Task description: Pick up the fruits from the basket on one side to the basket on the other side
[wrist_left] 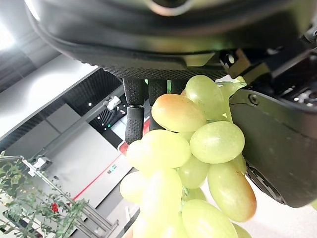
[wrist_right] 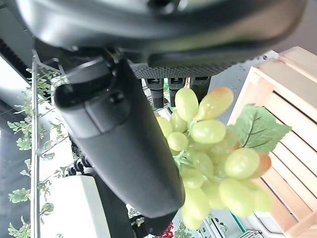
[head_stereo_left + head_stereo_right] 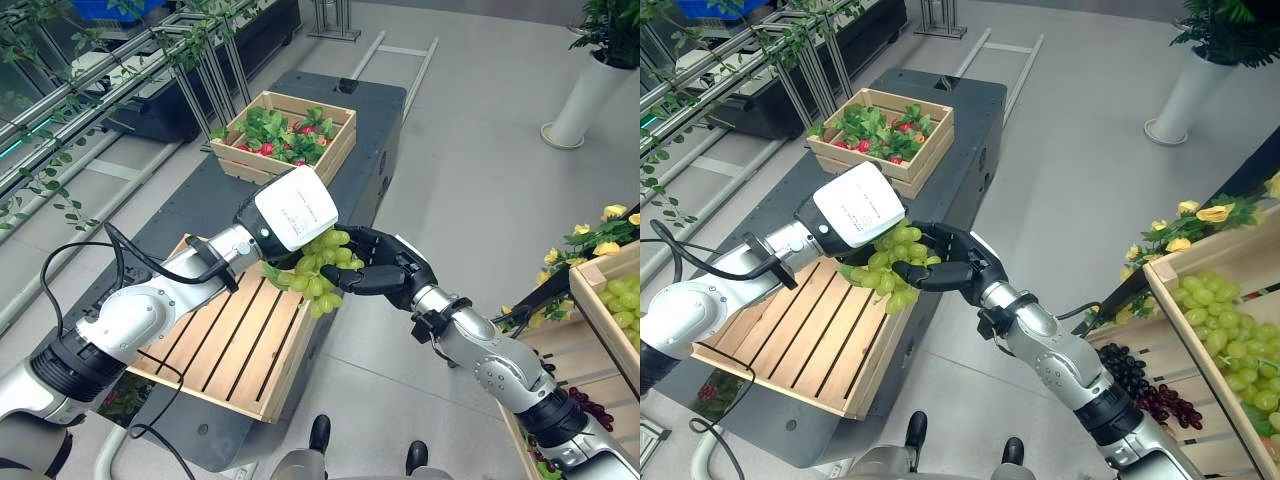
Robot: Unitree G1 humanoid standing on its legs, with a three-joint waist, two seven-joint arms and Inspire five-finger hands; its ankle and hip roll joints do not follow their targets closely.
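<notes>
The bunch of pale yellow-green grapes (image 3: 322, 268) has a few berries blushed orange-pink and one serrated mid-green leaf (image 2: 260, 130) with lighter veins. My left hand (image 1: 141, 106) is black with ribbed black fingers and a glossy white cover on its back. My right hand (image 3: 385, 266) is black with a white cover on its back, its thumb matte dark grey. The slatted wooden crate (image 3: 235, 345) is light honey-tan with dark gaps between boards. The far wooden crate (image 3: 340, 125) is the same pale tan, holding dark green leaves and red berries. The cart top (image 3: 375, 100) is charcoal black.
</notes>
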